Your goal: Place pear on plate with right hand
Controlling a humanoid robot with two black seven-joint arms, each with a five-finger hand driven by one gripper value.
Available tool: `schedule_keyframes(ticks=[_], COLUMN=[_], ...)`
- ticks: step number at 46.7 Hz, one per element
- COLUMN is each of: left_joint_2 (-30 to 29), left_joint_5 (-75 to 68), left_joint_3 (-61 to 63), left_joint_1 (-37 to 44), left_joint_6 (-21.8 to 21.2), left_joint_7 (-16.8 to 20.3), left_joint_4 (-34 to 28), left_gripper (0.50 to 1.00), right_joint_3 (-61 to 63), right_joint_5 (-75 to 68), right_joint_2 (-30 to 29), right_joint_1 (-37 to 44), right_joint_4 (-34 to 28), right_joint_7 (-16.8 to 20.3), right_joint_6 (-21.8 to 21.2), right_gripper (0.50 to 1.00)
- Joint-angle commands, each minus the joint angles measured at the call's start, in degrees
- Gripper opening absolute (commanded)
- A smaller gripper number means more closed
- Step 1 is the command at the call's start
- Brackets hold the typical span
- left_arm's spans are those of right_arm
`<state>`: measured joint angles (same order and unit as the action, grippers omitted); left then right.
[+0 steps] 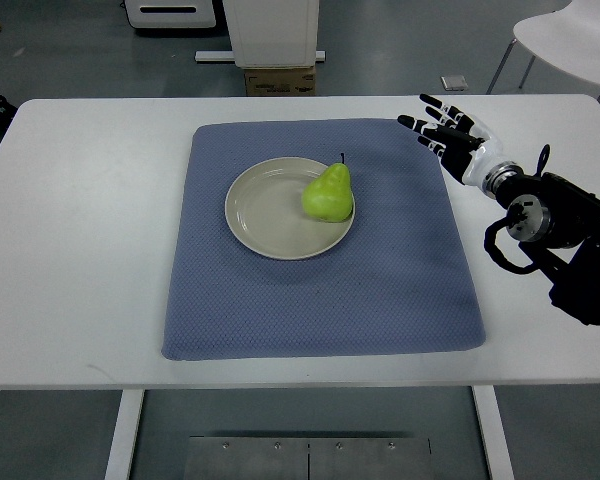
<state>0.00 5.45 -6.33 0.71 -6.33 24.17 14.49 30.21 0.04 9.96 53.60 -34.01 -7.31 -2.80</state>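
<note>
Pear (pixel 328 194) resting on the plate's (pixel 265 222) right rim; right hand (pixel 448 128), fingers spread and empty, well apart over the worktop (pixel 80 250), should withdraw clear without brushing the cloth (pixel 320 300).

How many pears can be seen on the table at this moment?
1. The pear lies on the right part of the plate, on the blue mat. Nothing seems hidden.

Table (pixel 70 260) spanning the view; mat (pixel 320 300) laid at its centre. Plate (pixel 270 215) on the mat, toward the far half. Pear (pixel 328 193) on the plate's right side, reaching its rim. Right hand (pixel 450 130) beyond the mat's far right corner, well apart from the pear. Chair (pixel 570 40) behind the table, far right.
</note>
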Motion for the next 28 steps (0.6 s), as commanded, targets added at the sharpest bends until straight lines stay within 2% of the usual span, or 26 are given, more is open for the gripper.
schedule_keyframes(ticks=[1, 15, 28], left_joint_2=[0.0, 0.0, 0.0], left_joint_5=[0.0, 0.0, 0.0], left_joint_3=[0.0, -0.1, 0.0], left_joint_1=[0.0, 0.0, 0.0], left_joint_6=[0.0, 0.0, 0.0], left_joint_7=[0.0, 0.0, 0.0], left_joint_4=[0.0, 0.0, 0.0], left_gripper=[1.0, 1.0, 1.0], right_joint_3=[0.6, 4.7, 4.6], right_joint_5=[-0.8, -1.1, -1.1], right_joint_2=[-0.1, 0.0, 0.1], right_joint_1=[-0.3, -2.4, -2.4], right_joint_4=[1.5, 4.0, 7.5], right_joint_7=[0.1, -0.3, -0.6], right_joint_6=[-1.3, -4.0, -4.5], right_gripper=[1.0, 1.0, 1.0])
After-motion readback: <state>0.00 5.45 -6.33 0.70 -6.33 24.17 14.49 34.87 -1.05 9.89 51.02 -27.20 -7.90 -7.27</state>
